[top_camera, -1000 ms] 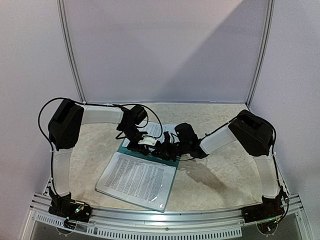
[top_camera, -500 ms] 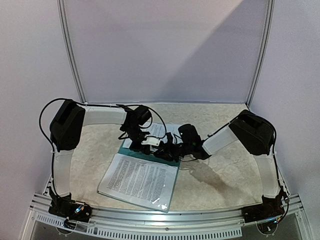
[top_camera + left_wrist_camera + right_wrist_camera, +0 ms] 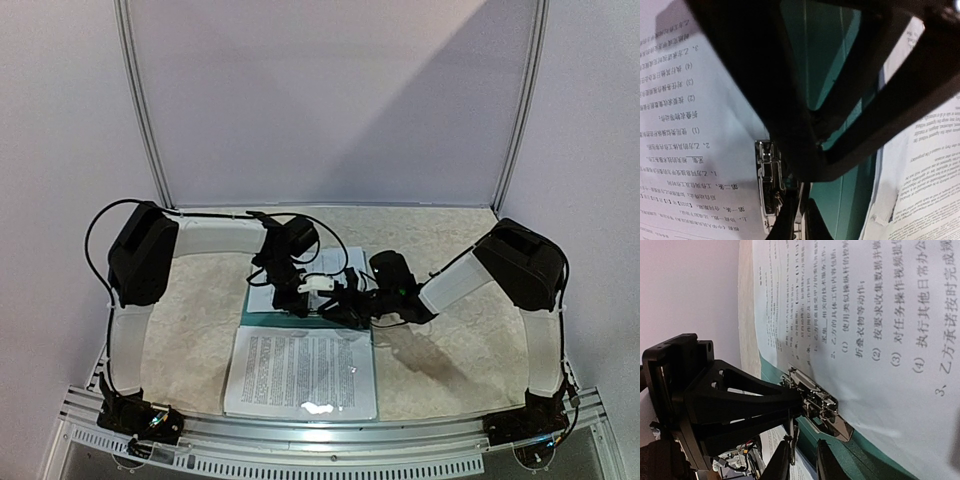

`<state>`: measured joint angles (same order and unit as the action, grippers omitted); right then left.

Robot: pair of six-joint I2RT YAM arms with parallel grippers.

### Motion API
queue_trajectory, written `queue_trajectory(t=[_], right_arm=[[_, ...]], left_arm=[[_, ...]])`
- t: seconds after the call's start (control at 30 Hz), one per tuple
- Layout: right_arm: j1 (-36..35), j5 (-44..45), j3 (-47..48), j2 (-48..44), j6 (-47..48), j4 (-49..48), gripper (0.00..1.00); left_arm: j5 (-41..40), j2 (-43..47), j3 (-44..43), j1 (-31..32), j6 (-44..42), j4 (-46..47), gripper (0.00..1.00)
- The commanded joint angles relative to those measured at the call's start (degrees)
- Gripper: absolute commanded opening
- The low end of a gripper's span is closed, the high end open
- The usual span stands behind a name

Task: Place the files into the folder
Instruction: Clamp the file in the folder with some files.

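Note:
The teal folder (image 3: 262, 320) lies open at the table's middle. White printed files lie on its near half (image 3: 300, 372) and its far half (image 3: 335, 262). Both grippers meet over the spine at the silver clip (image 3: 768, 175), which also shows in the right wrist view (image 3: 821, 407). My left gripper (image 3: 306, 290) has its fingers nearly together on a thin metal lever of the clip (image 3: 800, 222). My right gripper (image 3: 345, 300) has a narrow gap between its fingers (image 3: 801, 460), with the lever (image 3: 791, 437) against one finger. Teal cover shows in that gap.
The beige table (image 3: 450, 360) is walled by white panels at the back and sides. An aluminium rail (image 3: 330, 435) runs along the near edge, just below the near sheets. Both arms' forearms reach in from opposite sides of the folder.
The folder and its near sheets have swung from tilted to square with the table's near edge and shifted right. Both grippers moved right with them, staying at the clip.

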<state>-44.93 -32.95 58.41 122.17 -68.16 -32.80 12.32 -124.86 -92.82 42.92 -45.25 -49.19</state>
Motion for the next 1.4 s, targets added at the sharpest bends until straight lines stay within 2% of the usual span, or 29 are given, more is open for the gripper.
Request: queue_trajectory(t=[0.0, 0.17, 0.3, 0.47, 0.6, 0.87, 1.2, 1.37], right_arm=[[-0.4, 0.4, -1.6, 0.2, -1.9, -0.9, 0.16], [-0.5, 2.4, -2.0, 1.7, -3.9, -1.7, 0.09], [-0.5, 6.7, -2.2, 1.3, -3.0, 4.3, 0.04], [-0.4, 8.4, -0.8, 3.1, -0.6, 8.2, 0.03], [-0.5, 10.6, 0.2, 3.3, 2.1, 13.7, 0.03], [-0.5, 13.6, 2.3, 4.0, 7.0, 23.4, 0.03], [-0.4, 14.5, 3.5, 5.6, 8.5, 26.8, 0.02], [-0.3, 15.8, 3.8, 6.9, 8.7, 29.1, 0.01]], left_arm=[[-0.8, -3.7, 0.5, 1.1, 4.8, -2.2, 0.00], [-0.6, -3.9, 0.5, 1.3, 5.1, -2.6, 0.00], [-0.1, -3.0, 1.2, 1.3, 4.9, -2.4, 0.00], [0.5, -1.2, 0.8, 1.0, 5.3, -2.0, 0.11], [1.8, 0.4, 0.5, 0.5, 4.9, -1.8, 0.15], [6.2, 4.6, -1.8, -1.0, 5.0, -6.1, 0.28], [11.8, 5.6, -4.9, -4.1, 5.5, -9.8, 0.27], [9.7, 2.7, -4.0, -3.8, 11.0, -4.8, 0.19]])
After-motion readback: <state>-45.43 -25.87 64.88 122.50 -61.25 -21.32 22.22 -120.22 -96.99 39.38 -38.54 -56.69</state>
